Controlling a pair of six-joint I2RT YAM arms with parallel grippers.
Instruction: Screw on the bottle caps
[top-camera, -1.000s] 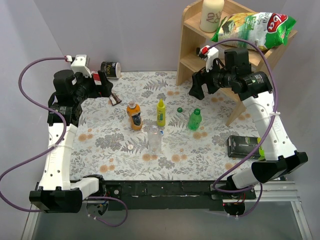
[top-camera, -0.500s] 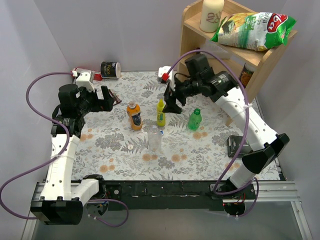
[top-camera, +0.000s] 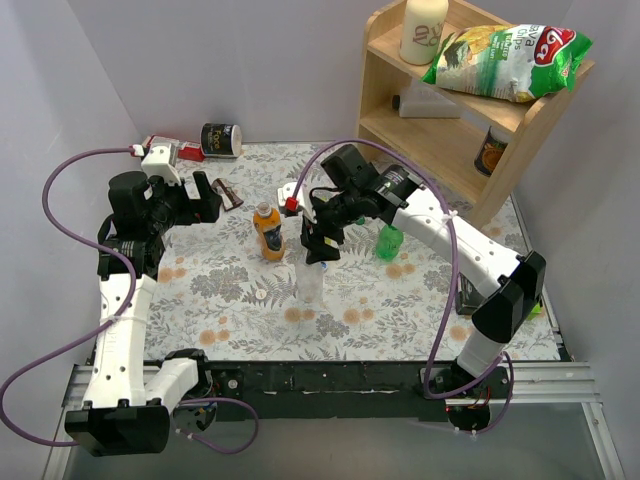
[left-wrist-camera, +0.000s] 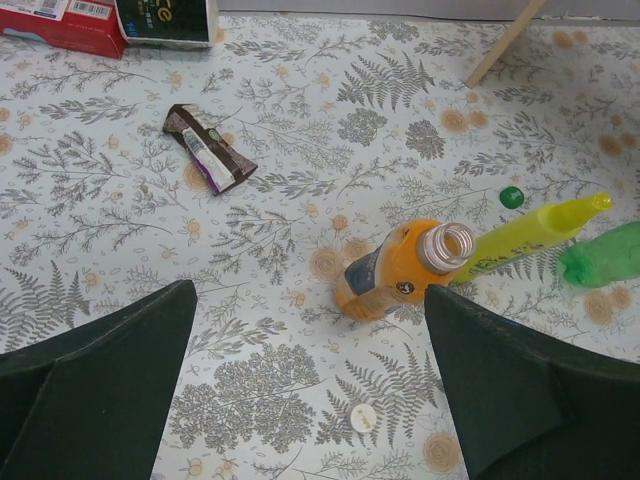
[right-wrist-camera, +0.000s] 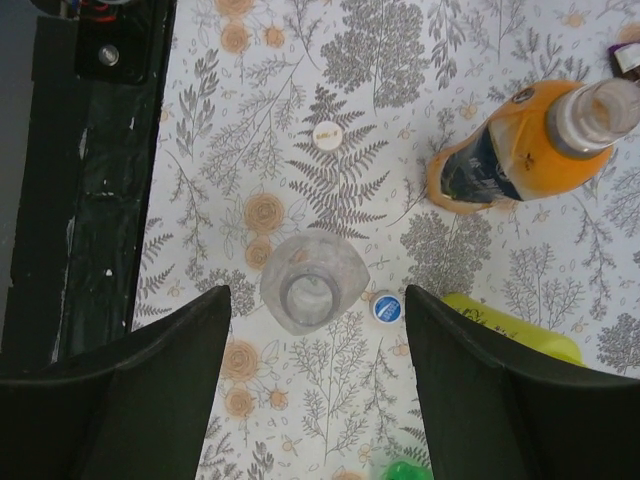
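Hanging above the middle of the table, the right gripper (right-wrist-camera: 314, 300) has its two fingers spread wide and holds nothing. Straight under it stands the clear bottle (right-wrist-camera: 312, 283), with its mouth open and no cap on. The blue cap (right-wrist-camera: 384, 308) lies on the table just beside that bottle. The white cap (right-wrist-camera: 325, 134) lies a bit away, off to the bottle's left. The orange bottle (right-wrist-camera: 520, 150) stands near too, and its top is bare as well. The slim yellow bottle (left-wrist-camera: 530, 232) is just beside the orange one, and the green bottle (left-wrist-camera: 605, 260) is past that. The green cap (left-wrist-camera: 512, 196) lies on the table near the yellow bottle's tip. The left gripper (left-wrist-camera: 310, 295) is over on the left side, wide open too and holding nothing. It points toward the orange bottle. A snack bar (left-wrist-camera: 210, 160) lies on the flowery table (left-wrist-camera: 300, 100) farther back, near a red box (left-wrist-camera: 60, 22).
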